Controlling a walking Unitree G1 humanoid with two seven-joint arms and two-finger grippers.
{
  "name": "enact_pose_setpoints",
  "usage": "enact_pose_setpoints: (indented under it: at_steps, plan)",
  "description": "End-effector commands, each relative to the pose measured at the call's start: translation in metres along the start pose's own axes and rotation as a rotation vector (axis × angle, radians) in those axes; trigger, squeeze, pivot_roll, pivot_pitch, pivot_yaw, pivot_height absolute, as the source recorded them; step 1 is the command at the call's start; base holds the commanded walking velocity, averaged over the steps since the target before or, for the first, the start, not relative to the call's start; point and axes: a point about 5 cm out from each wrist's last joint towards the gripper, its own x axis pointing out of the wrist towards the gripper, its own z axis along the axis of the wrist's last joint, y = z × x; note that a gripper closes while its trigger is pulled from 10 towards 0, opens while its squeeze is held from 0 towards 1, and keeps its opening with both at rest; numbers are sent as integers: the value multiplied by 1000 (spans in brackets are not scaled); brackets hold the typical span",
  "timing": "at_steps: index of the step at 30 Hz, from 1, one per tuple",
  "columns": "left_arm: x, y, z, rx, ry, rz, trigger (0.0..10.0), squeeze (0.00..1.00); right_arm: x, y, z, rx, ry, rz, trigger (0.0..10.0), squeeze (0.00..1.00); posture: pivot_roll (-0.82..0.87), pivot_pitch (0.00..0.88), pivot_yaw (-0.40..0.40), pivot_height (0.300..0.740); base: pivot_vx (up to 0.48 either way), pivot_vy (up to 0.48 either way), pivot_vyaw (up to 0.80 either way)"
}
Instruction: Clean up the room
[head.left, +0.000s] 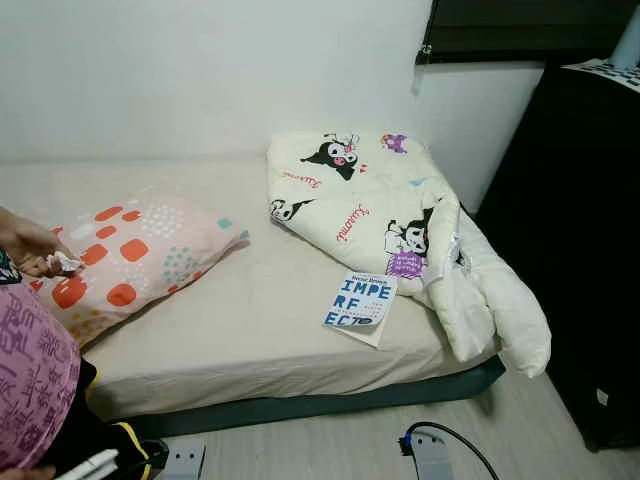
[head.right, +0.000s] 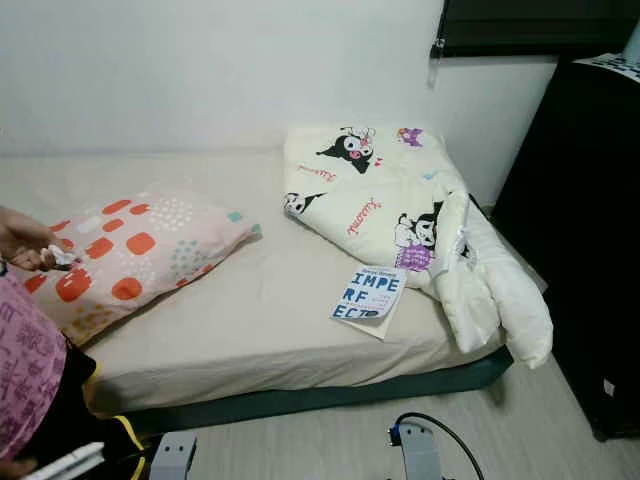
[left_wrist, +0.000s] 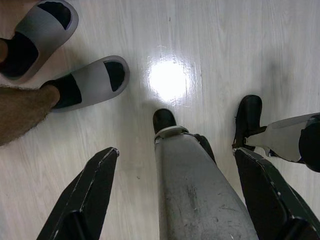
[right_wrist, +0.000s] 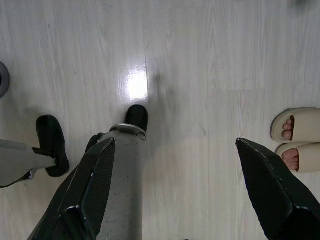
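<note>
bed (head.left: 250, 330): book (head.left: 360, 300) at front edge, beside crumpled blanket (head.left: 400, 210) in back-right corner | left claw (left_wrist: 175, 155), right claw (right_wrist: 172, 145) both wide open, empty, aimed at floor | tip: step closer, grab the book by its near corner

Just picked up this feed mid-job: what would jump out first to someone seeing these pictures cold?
A cartoon-print comforter lies bunched at the bed's far right corner, spilling over the edge, with a booklet beside it near the front edge. A spotted pillow lies on the left, where a person's hand holds a crumpled tissue. Both grippers hang open over the floor.
</note>
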Motion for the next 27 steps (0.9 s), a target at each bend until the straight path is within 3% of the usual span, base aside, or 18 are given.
enact_pose_setpoints:
  at_steps: [1,27]
  plan:
    - [-1,1,-9,0,33,0,10000,0,-1,0,-8,-12,30,-3,10000,0,-46,56,-18,740,0,0,0]
    - [-2,1,-14,7,47,-1,10000,0,-1,-1,-9,-20,35,-6,10000,0,-45,68,-18,740,0,0,0]
